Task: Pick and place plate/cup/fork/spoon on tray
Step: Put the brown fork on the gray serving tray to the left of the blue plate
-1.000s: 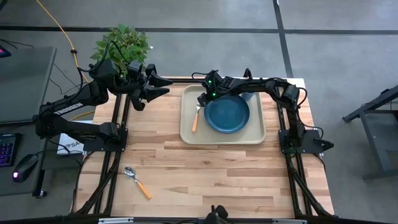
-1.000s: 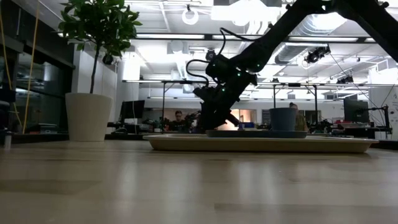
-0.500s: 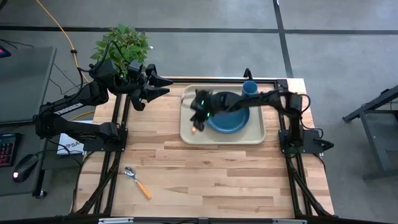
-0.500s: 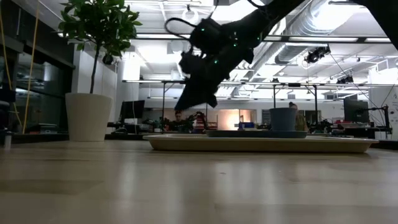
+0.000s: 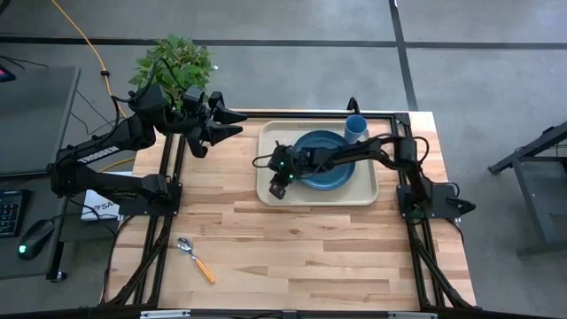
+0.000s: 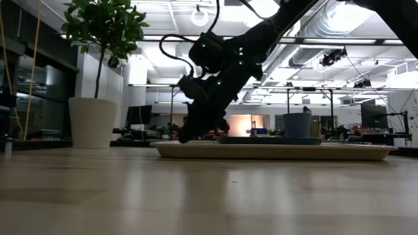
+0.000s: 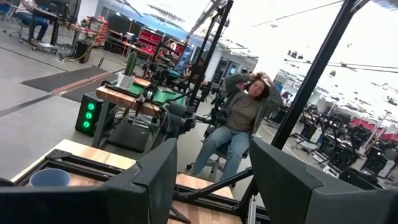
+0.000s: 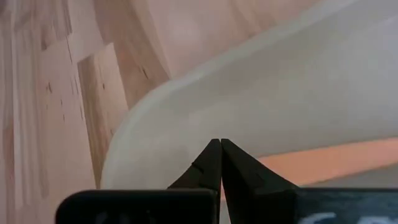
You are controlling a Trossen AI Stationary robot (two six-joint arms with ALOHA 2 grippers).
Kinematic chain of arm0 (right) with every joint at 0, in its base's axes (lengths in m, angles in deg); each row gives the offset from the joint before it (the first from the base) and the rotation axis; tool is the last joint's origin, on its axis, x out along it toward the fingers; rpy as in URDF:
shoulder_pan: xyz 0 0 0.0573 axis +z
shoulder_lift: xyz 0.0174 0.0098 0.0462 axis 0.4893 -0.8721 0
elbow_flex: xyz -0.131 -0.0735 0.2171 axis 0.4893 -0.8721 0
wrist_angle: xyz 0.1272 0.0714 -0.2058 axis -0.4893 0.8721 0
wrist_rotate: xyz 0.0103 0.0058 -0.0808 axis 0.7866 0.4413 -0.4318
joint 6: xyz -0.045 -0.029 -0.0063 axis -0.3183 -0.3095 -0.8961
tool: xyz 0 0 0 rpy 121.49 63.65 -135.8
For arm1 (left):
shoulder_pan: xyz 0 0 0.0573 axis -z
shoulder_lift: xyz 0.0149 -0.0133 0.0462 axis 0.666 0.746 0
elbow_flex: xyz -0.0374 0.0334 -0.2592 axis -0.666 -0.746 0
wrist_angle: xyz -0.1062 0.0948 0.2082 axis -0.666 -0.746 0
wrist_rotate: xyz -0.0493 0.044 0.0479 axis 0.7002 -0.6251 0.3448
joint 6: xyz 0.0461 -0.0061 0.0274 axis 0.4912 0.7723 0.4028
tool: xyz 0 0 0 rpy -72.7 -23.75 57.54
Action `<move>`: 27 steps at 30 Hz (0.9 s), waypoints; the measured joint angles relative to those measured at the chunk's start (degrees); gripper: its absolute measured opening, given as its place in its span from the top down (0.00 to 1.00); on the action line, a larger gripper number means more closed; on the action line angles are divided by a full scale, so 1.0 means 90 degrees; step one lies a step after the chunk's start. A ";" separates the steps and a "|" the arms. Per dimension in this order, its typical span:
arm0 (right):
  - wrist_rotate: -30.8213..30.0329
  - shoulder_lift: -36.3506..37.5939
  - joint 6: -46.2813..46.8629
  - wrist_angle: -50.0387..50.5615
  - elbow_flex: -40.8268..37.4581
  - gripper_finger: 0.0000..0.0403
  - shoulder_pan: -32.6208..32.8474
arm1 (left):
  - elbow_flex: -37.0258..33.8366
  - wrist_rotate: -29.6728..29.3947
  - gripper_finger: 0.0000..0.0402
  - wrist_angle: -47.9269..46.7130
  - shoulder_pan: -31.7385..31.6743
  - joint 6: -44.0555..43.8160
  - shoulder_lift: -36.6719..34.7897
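Observation:
The cream tray (image 5: 368, 190) lies at the table's far middle. On it rests the dark blue plate (image 5: 330, 164), with the light-blue cup (image 5: 356, 128) upright at the tray's far right corner. My right gripper (image 5: 278, 186) is shut and slants down over the tray's near left corner (image 8: 186, 112). The fork's orange handle (image 8: 329, 157) lies on the tray floor beside its fingers; its tines are hidden. The spoon (image 5: 195, 259) lies on the table's near left. My left gripper (image 5: 237, 122) stands open, raised at the far left. My right gripper's shut fingertips (image 8: 214, 155) point down at the tray floor close to the near left corner, with the fork's handle (image 8: 280, 165) running just behind one finger. Whether they touch the tray or the handle, I cannot tell.
A potted plant (image 5: 173, 64) stands at the far left corner, behind my left arm. Bare wood spreads over the near half of the table (image 5: 310, 257). In the left wrist view a person (image 7: 242, 124) sits in the room beyond the table.
My right gripper has swung from the tray's far left part, beside the plate, toward the table's near edge along the tray's left side, and now slants over the near left corner. It now covers the fork, which earlier lay open to view left of the plate.

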 joint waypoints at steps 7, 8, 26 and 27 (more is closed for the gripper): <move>-0.0288 -0.0007 0.0090 -0.0009 0.0005 1.00 0.0155 | 0.0002 -0.0002 0.54 -0.0030 0.0002 0.0000 0.0000; -0.0316 -0.0007 0.0082 0.0023 0.0005 1.00 0.0157 | 0.0000 0.0000 0.54 -0.0037 0.0000 0.0000 0.0000; -0.0307 0.0050 -0.0245 0.0657 0.0005 1.00 0.0141 | 0.0000 -0.0002 0.54 -0.0041 0.0001 0.0000 0.0000; -0.0310 0.0081 -0.0245 0.0591 0.0005 1.00 0.0141 | 0.0000 -0.0002 0.54 -0.0041 0.0002 0.0000 0.0000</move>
